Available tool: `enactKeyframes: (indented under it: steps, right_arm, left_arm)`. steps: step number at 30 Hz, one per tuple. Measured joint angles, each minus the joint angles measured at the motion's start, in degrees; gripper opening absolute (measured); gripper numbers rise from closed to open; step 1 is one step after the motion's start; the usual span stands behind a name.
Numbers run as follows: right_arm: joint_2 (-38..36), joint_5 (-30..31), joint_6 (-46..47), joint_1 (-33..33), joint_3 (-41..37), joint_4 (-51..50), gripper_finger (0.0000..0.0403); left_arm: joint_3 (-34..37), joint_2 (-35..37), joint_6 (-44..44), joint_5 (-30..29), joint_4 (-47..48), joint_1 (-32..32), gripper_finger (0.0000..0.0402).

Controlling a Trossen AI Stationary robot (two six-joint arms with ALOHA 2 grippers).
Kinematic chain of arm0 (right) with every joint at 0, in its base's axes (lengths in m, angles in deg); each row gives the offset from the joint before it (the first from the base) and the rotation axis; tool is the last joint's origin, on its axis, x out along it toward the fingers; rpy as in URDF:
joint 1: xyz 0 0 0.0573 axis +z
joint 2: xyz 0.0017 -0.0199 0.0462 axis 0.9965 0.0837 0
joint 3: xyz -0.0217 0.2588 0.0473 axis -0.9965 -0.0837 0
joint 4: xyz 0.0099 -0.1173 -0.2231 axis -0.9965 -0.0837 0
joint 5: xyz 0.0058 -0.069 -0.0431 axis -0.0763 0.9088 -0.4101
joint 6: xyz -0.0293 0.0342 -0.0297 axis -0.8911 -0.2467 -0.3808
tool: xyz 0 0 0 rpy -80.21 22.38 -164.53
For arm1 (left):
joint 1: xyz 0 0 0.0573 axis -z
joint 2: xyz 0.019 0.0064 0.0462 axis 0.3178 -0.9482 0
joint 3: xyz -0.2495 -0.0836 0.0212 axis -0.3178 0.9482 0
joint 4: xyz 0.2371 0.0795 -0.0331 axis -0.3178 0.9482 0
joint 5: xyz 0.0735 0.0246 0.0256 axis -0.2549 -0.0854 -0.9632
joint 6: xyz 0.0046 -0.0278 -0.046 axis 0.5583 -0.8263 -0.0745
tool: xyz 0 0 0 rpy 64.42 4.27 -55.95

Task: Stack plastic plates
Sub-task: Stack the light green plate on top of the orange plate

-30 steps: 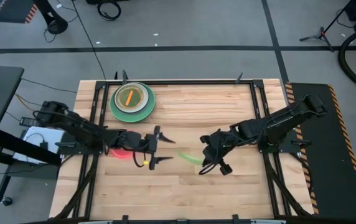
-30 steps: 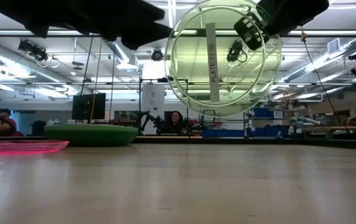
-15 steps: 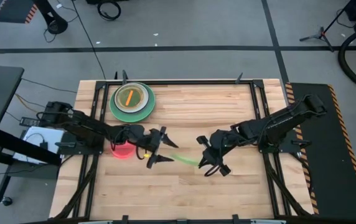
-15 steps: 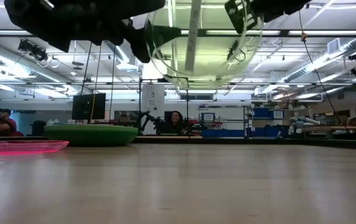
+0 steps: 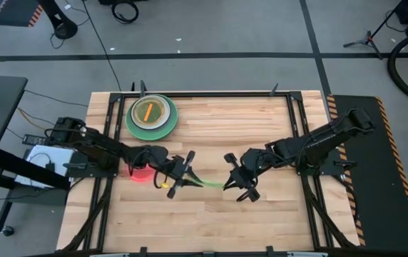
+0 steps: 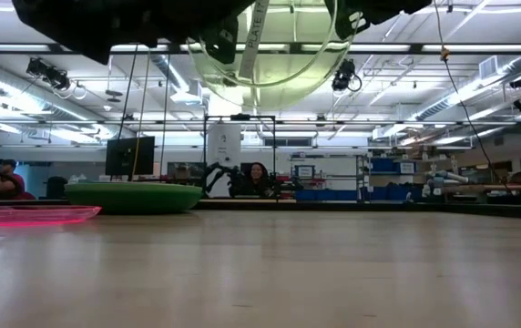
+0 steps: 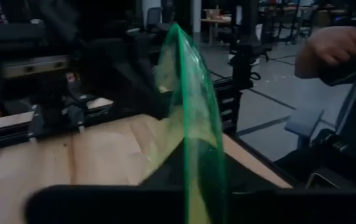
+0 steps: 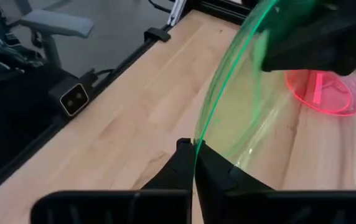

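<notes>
Beyond the far edge of the wooden desk (image 5: pixel 261 121) lies a grey floor with cables, and the level view looks into a wide workshop where seated people show only small and dim. Much is hard to read: in that low view both arms are cut off by the upper frame, and only the lower arc of the lime plate (image 5: pixel 207 183) hangs into sight, its printed label strip partly hidden. From above, this translucent plate shows nearly edge-on as a thin green sliver over the middle of the desk, held clear of the wood. The left claw (image 5: pixel 177 174) has its fingers together on one rim of it; in its own wrist view the plate's edge (image 7: pixel 193 124) rises from between the dark fingers. The right claw (image 5: pixel 237 181) is clamped on the opposite rim, its fingertips (image 8: pixel 187 155) pinched tight around the green edge. So both claws grip the same plate at once. A red plate (image 5: pixel 139 174) lies flat near the desk's left edge, half covered by the left arm. A stack of plates (image 5: pixel 151 114) with dark green at the bottom and an orange strip on top sits at the far left corner; which layers lie between is unclear.
</notes>
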Motion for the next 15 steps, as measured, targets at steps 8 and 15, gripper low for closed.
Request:
enactKeyframes:
  steps: [8, 15]
  right_arm:
    - [-3.0, 1.8, 2.8, 1.4, 0.3, -3.1, 0.0109]
    - [-12.1, 15.0, 7.0, 6.3, 3.0, -17.9, 0.0168]
  left_arm:
    - [-3.1, 3.0, 1.3, 0.4, 13.4, -3.1, 0.0009]
    - [-9.7, 13.3, 3.3, -14.1, 42.4, -4.0, 0.0006]
